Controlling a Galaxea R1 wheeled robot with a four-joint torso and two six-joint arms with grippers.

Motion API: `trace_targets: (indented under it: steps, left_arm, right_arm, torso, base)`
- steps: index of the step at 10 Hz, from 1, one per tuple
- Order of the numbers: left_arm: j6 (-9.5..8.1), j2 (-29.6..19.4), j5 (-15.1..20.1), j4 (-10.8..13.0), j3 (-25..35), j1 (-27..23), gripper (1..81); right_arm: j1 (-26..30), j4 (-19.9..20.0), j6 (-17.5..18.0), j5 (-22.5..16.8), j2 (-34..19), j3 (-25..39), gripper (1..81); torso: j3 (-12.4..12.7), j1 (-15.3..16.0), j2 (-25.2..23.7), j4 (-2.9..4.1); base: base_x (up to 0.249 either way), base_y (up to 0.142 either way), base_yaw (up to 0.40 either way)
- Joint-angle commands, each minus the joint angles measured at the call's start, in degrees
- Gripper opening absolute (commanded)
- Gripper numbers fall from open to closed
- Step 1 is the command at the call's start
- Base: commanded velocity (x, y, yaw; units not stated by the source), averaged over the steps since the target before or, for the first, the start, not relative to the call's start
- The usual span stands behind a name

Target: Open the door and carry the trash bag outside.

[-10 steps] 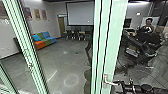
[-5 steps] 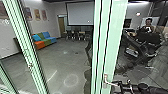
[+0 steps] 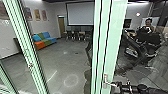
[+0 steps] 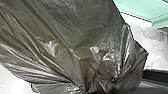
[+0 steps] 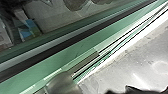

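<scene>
While the trash bag [image 4: 75, 37] is seen all bunched up close by the left wrist, and is likely being carried there, the grip of the left end effector cannot be told. At the green door [image 3: 115, 30], the right end effector [image 3: 118, 85] is seen by the handle [image 3: 105, 80], but whether the handle is grabbed or let go cannot be told. The door-opening part seems to be in hand, so for the next move the handle should be worked and the door moved gently, with the bag kept from being caught.
</scene>
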Motion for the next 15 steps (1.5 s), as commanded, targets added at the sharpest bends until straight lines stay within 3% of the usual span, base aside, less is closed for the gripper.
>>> trace_targets:
  steps: [1, 7, 9, 15]
  left_arm:
    - [-0.07, -0.22, 3.35, -0.24, 0.17, -2.77, 1.0]
    - [0.01, 1.71, 3.44, -0.07, -3.35, -2.77, 1.0]
    - [-0.07, 1.71, 3.44, 0.11, -3.35, -2.77, 1.0]
    - [-0.07, 1.53, 3.44, 0.11, -3.35, -2.59, 1.0]
  right_arm:
    - [0.69, -0.24, 2.87, -2.54, -1.11, -2.17, 81.1]
    - [-5.82, -0.85, 2.87, -0.26, 0.29, -2.96, 81.1]
    - [-8.01, -0.94, 2.87, 2.64, 1.43, -2.17, 81.1]
    - [-9.51, -1.11, 2.87, 4.31, 2.31, -0.14, 81.1]
  torso:
    - [0.00, 0.00, 0.00, 0.00]
    - [0.07, 0.00, -0.02, 0.00]
    - [0.09, 0.00, -0.02, 0.00]
    - [0.13, 0.00, -0.04, 0.00]
  base:
    - [0.000, 0.000, 0.000]
    - [0.000, 0.000, 0.000]
    - [0.000, 0.000, 0.000]
    - [0.000, 0.000, 0.000]
